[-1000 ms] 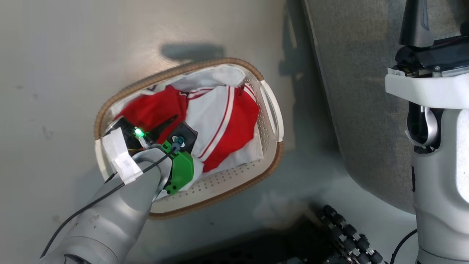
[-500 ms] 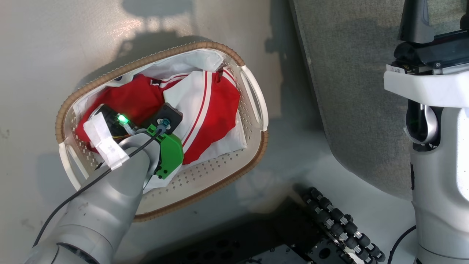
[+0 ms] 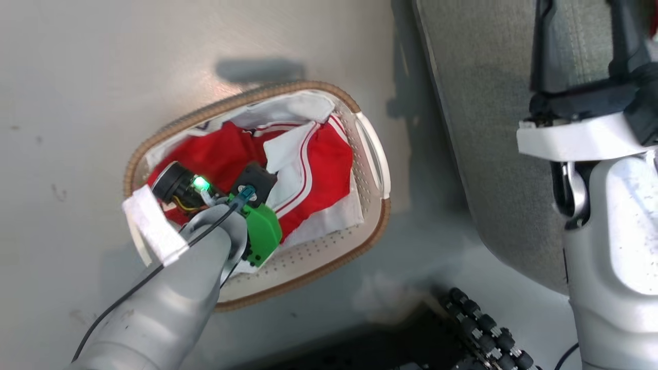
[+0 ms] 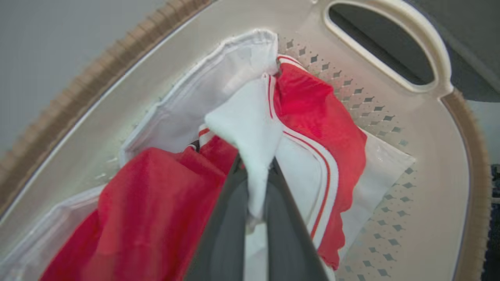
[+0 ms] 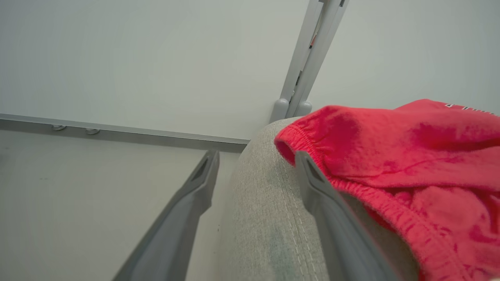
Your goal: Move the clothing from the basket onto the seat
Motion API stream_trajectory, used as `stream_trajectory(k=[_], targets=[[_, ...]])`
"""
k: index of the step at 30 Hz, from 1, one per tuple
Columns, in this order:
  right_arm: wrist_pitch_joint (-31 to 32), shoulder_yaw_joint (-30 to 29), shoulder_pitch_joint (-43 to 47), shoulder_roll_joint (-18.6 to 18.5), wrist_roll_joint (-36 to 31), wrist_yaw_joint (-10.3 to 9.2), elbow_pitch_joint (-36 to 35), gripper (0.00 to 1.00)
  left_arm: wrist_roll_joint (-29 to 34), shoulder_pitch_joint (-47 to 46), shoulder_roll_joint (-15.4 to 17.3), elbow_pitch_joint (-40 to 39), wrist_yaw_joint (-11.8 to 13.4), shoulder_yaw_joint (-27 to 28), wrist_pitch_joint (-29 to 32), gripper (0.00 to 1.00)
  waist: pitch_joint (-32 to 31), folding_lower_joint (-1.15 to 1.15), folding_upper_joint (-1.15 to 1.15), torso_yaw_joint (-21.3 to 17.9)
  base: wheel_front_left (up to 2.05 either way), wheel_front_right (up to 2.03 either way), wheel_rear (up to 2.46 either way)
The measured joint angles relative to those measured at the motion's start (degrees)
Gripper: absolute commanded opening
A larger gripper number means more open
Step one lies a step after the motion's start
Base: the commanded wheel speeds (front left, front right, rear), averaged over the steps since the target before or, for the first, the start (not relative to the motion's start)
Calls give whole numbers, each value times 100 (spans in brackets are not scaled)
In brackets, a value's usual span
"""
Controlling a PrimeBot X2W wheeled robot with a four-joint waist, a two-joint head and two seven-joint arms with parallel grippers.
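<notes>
Pinching clothing point(image 4: 320, 117) lying longways in the basket point(image 4: 429, 156), your left gripper point(image 4: 256, 164) is closed; right gripper point(image 5: 257, 156) gapes over the seat point(image 5: 265, 218).

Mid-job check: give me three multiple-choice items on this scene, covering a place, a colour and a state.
1. The basket stands: A on the seat; B on the floor beside the seat; C on a shelf.
2. The clothing fold in the left gripper is: A white; B red; C blue.
3. The right gripper is: A open; B shut on a garment; C shut, empty.
Answers: 1 B, grey floor shows all round it. 2 A, what it pinches is white. 3 A, its jaws stand wide apart above the seat edge.
</notes>
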Motion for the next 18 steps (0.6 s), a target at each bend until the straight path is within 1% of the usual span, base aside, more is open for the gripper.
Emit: stream_trajectory(k=[5, 8, 16, 18], targets=[[0, -8, 286, 2, -181, 0, 296, 100, 20, 376, 392, -844, 0, 124, 0, 0, -457, 0, 0, 158, 0, 0, 0], [0, -22, 507, 2, -280, 0, 468, 100, 183, 502, 622, -1330, -8, 88, -7, 0, -803, 0, 0, 268, 0, 0, 0], [0, -16, 1128, 1, -368, 0, 856, 100, 408, 592, 1127, -2492, -24, 86, -8, 0, -1775, -1, 0, 543, 0, 0, 0], [0, 40, 1304, 2, -366, 0, 956, 100, 417, 592, 1328, -2742, -26, 45, -8, 0, -2063, -1, 0, 611, 0, 0, 0]])
